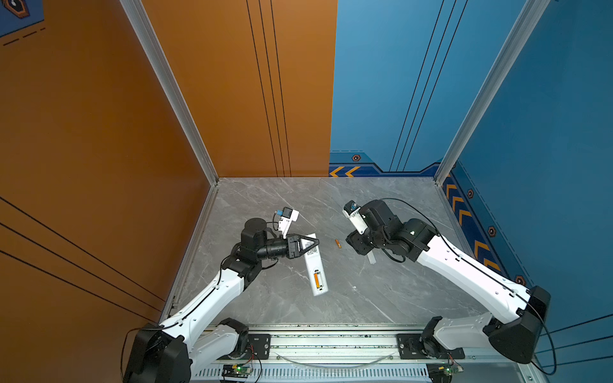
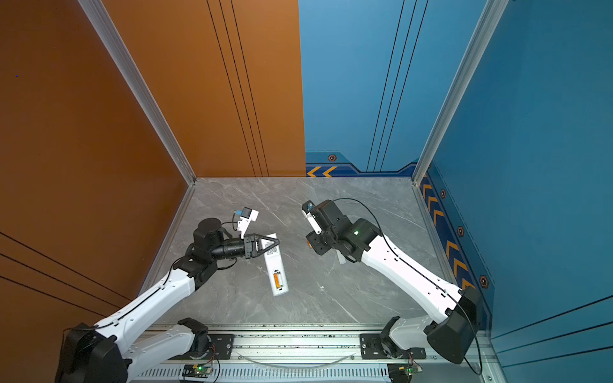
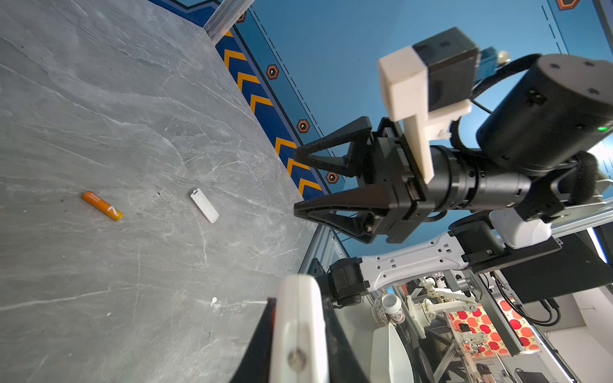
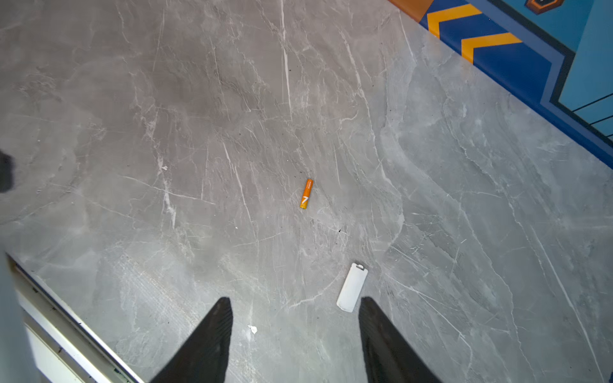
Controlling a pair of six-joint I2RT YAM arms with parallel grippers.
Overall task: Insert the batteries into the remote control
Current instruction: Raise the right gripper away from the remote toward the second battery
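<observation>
We pin the remote in our closed left gripper; one battery sits inside. Our open right gripper should straddle the loose battery squarely, then close.

Even, bright overhead light on my grey table; soft shadows only. Top views sharp, walls splayed toward the edges. My right gripper fingertips blur close to the lens.

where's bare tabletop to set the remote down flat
Bare grey marble tabletop lies between the white remote control and the right arm, near the front rail; the far strip along the walls is bare too. Crowded: mid-table, around the loose orange battery and small white cover plate.
</observation>
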